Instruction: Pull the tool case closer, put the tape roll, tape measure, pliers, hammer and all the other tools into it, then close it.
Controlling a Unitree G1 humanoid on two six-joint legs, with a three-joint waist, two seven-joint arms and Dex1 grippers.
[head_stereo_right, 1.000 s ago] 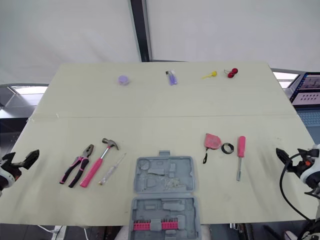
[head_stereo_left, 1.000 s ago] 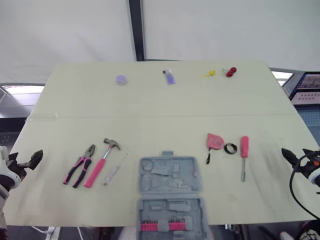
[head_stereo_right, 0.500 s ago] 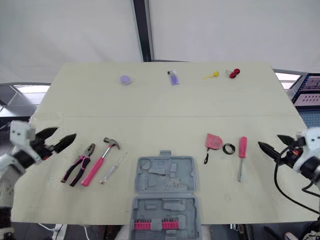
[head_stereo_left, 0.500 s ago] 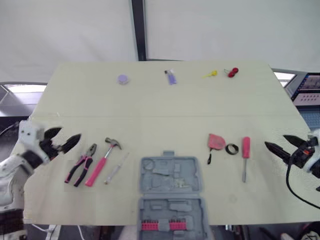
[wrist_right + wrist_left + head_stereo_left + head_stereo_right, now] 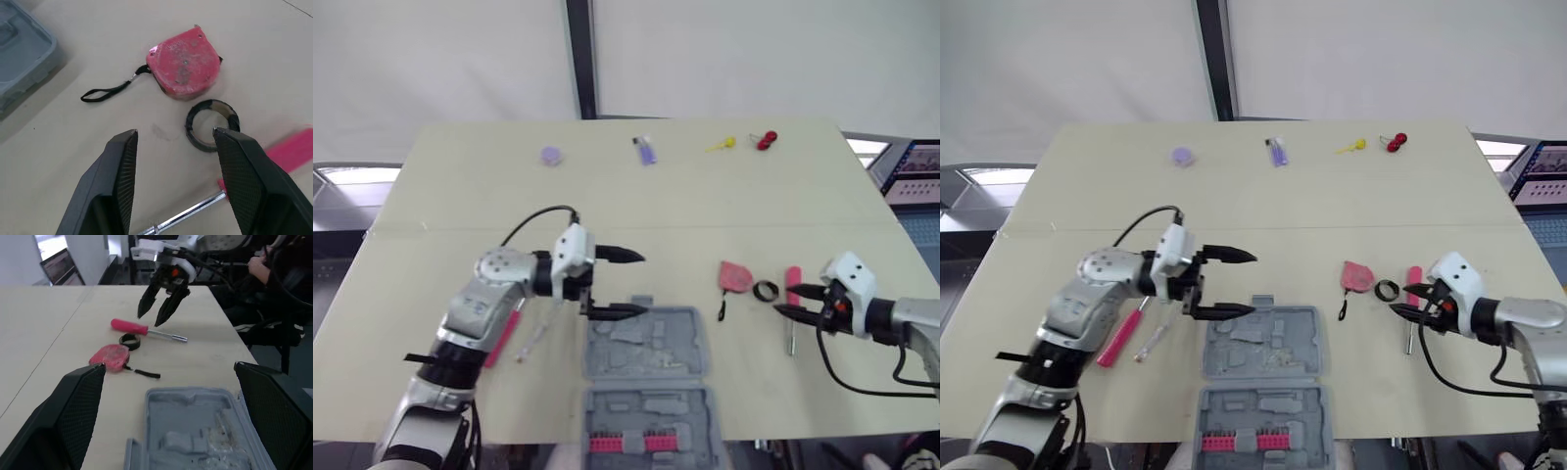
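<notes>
We noted the left gripper [image 5: 643, 283], fingers spread wide, at the far edge of the tool case [image 5: 646, 345] (right gripper [image 5: 783, 299], fingers also apart, nearer the tape roll [image 5: 765, 291]).

The right gripper [image 5: 174, 132] holds its two black fingers [image 5: 120, 181] spread apart over the worktop [image 5: 293, 58]. Just past the fingertips lies a black tape roll [image 5: 210, 104], partly covered by one finger. A pink tape measure [image 5: 186, 61] sits just beside the roll, its black strap [image 5: 105, 91] trailing toward the grey tool case [image 5: 22, 54]. A pink-handled screwdriver [image 5: 291, 151] lies near the roll.
</notes>
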